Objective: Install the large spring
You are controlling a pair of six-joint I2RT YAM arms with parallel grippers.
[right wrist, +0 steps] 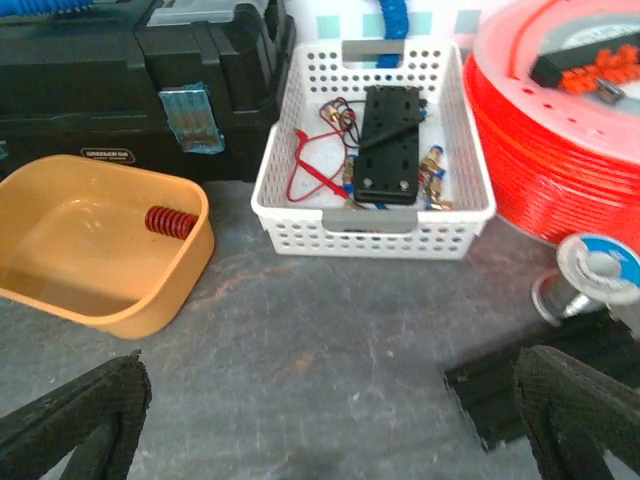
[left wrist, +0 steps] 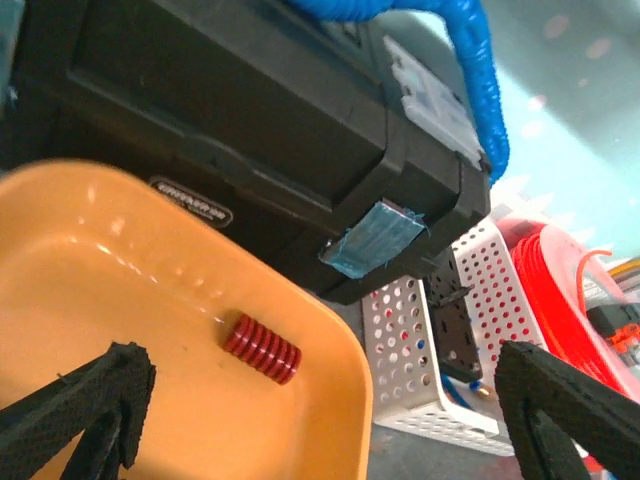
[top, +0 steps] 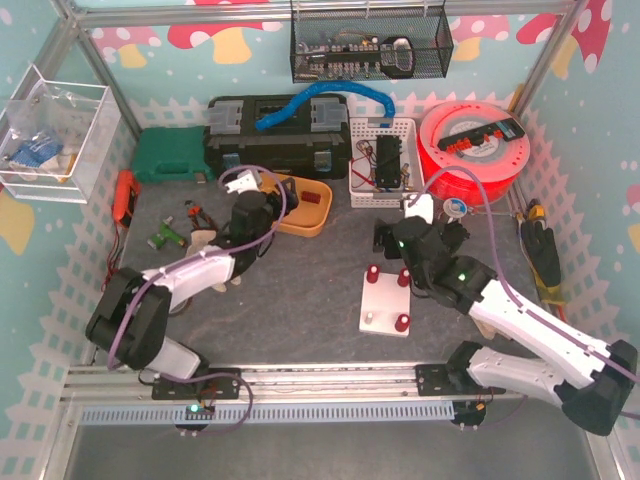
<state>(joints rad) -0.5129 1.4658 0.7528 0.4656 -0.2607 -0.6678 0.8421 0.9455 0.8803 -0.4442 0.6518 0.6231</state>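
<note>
Spring (left wrist: 261, 349) lies in tray (left wrist: 90, 250), just ahead of left gripper (left wrist: 320, 390).

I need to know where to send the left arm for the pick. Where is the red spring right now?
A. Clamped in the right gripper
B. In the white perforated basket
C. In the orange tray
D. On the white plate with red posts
C: the red spring lies on its side on the floor of the orange tray.
</note>
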